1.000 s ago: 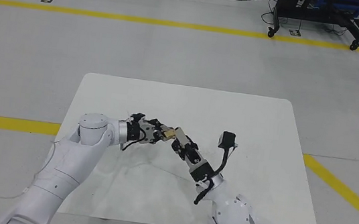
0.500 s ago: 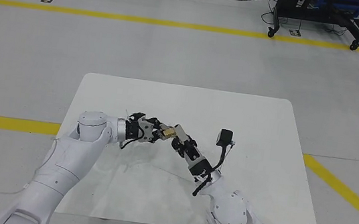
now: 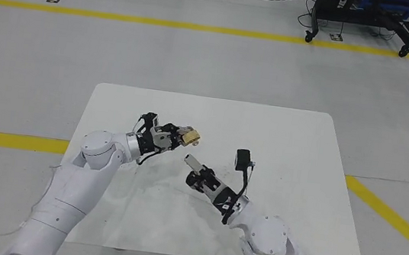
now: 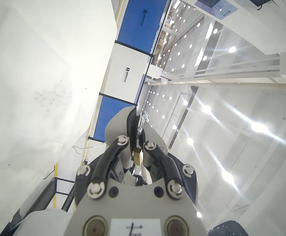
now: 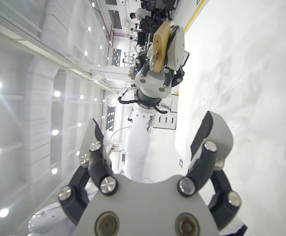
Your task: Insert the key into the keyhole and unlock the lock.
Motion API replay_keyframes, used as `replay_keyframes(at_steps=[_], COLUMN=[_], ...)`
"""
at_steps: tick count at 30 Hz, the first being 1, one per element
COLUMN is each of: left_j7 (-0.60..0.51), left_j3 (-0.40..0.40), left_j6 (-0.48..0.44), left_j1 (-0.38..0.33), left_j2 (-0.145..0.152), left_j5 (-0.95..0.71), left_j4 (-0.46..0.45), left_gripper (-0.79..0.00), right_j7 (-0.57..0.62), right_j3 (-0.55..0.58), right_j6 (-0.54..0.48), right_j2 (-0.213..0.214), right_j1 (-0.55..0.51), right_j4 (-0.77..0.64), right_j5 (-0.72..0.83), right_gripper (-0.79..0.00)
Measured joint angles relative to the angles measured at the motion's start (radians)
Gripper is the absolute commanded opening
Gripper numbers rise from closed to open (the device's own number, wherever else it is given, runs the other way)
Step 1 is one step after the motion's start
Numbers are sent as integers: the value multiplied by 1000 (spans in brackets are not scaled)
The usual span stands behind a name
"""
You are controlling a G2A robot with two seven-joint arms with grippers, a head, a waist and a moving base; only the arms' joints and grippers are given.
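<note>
Between the pads of my left gripper [image 3: 179, 135] I've got the brass lock [image 3: 190, 134], clamped tight, and the silver key [image 5: 153, 60] sits at its keyhole end, facing my other arm. Near that end, apart from it, my right gripper [image 3: 193, 161] hangs over the white table [image 3: 303, 140], jaws spread wide, nothing between them.

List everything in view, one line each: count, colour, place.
brass padlock: one, gold-coloured, held above the table by the left gripper.
metal key: one, silver, sticking out of the brass padlock's end face.
rectangular table: one, white, under both arms.
floor lines: several, yellow, around the table.
wheeled frame: one, dark, on the floor beyond the table.
left gripper: one, shut on the brass padlock.
right gripper: one, open, empty, apart from the brass padlock.
</note>
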Motion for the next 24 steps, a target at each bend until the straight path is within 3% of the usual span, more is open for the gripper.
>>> replay_keyframes(at_steps=[4,7,15,19,24], left_j7=[19,46,81,92,95], left_j3=[-6,-8,-16,-15,-18], left_j6=[-42,-88,-153,-153,-151], left_j1=[13,32,72,78,80], left_j2=[3,5,12,13,13], left_j5=[34,80,170,193,197], left_j4=[-25,-57,-117,-127,-130], left_gripper=[-785,-785,-785,-785,-785], right_j7=[25,43,41,25,12], right_j3=[30,51,68,64,59], right_j6=[12,19,39,48,54], right_j2=[1,1,-5,-9,-9], right_j1=[3,4,49,75,85], right_j4=[1,9,86,120,129], right_j5=[89,178,321,352,344], right_gripper=[-539,-674,-745,-742,-631])
